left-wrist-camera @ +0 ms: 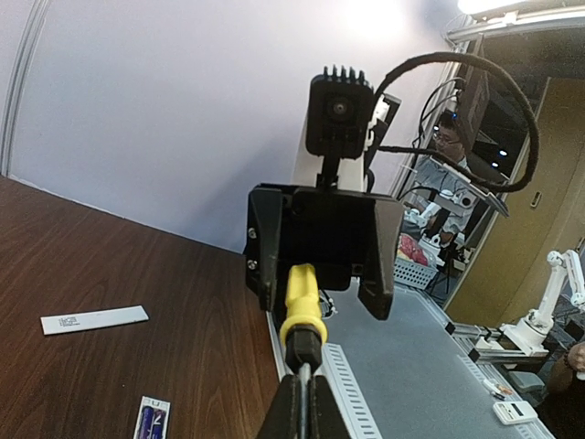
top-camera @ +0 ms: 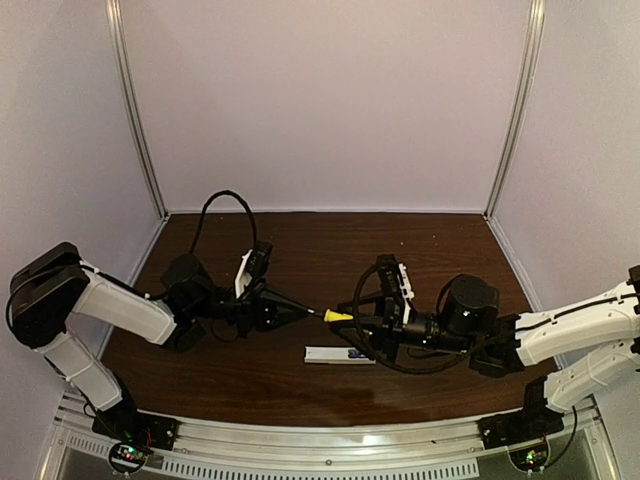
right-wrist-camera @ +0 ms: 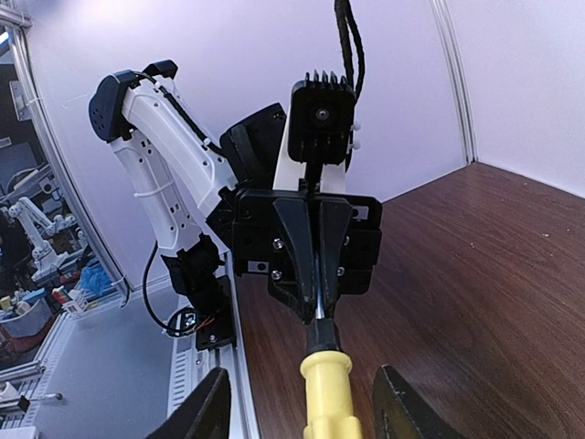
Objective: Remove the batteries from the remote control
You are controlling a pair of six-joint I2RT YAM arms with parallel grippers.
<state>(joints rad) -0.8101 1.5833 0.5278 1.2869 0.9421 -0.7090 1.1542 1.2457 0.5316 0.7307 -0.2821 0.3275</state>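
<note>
Though the batteries (left-wrist-camera: 155,422) lie exposed in the remote control (left-wrist-camera: 143,412) on the table's (top-camera: 250,385) near side, none is out: the left gripper (top-camera: 305,312) clamps the screwdriver (top-camera: 336,315) shaft, and the right gripper (right-wrist-camera: 302,416) straddles its handle, jaws open.

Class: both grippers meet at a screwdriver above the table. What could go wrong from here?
The right gripper does not yet touch the screwdriver; if the left gripper releases early, it may drop onto the remote control. The left gripper pinches only the thin shaft, so an off-centre squeeze could tilt it.
</note>
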